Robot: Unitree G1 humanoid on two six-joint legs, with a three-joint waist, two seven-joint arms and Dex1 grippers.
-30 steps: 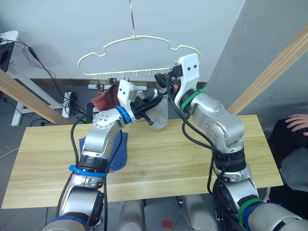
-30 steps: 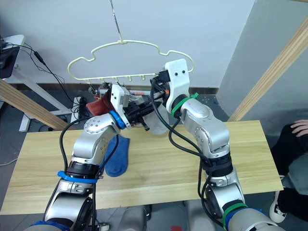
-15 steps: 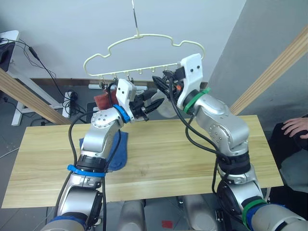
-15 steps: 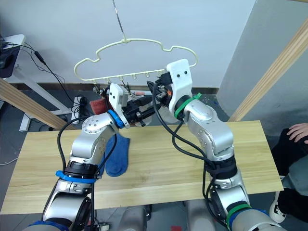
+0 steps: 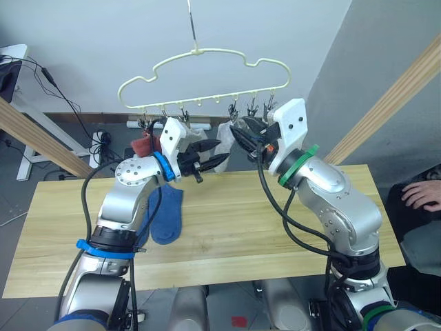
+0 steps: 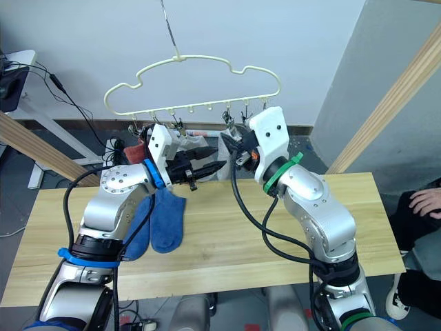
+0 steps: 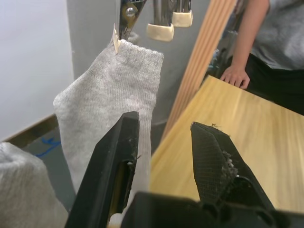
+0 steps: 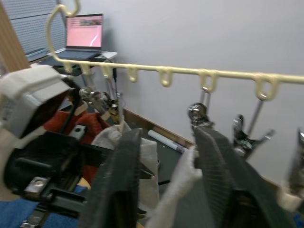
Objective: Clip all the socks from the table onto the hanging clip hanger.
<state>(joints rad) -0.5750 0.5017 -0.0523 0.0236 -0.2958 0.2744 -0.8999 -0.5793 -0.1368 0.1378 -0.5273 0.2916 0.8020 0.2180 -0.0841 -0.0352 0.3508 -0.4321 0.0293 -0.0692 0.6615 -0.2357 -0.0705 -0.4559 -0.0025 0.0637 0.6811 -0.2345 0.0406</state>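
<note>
1. Two blue socks (image 6: 160, 224) lie on the tabletop (image 6: 227, 234) at its left part, near my left arm, side by side and partly hidden by the arm; I count these as still to be clipped.
2. Up on the clip hanger (image 6: 193, 83), I see rust red fabric (image 5: 142, 145) hanging at the far left end of the clip row, and light grey socks under the middle clips.
3. One light grey sock (image 7: 111, 92) hangs from a metal clip (image 7: 127, 14) by its cuff, as my left wrist view shows; a second piece of grey fabric (image 7: 23, 190) is close beside it. I judge that both grey socks are up, though I cannot confirm the second clip's hold.
4. I cannot tell whether one or two rust red socks hang there.
5. My left hand (image 5: 210, 153) has its fingers parted and holds nothing. The clipped grey sock hangs just beyond its fingertips, slightly to one side, not between them.
6. My right hand (image 8: 166, 156) is likewise open and empty, raised just below the clip row, with grey fabric hanging near its fingers.
7. My assessment: the task is past its midpoint, and the blue pair on the tabletop is the remaining work, well below both hands.
</note>
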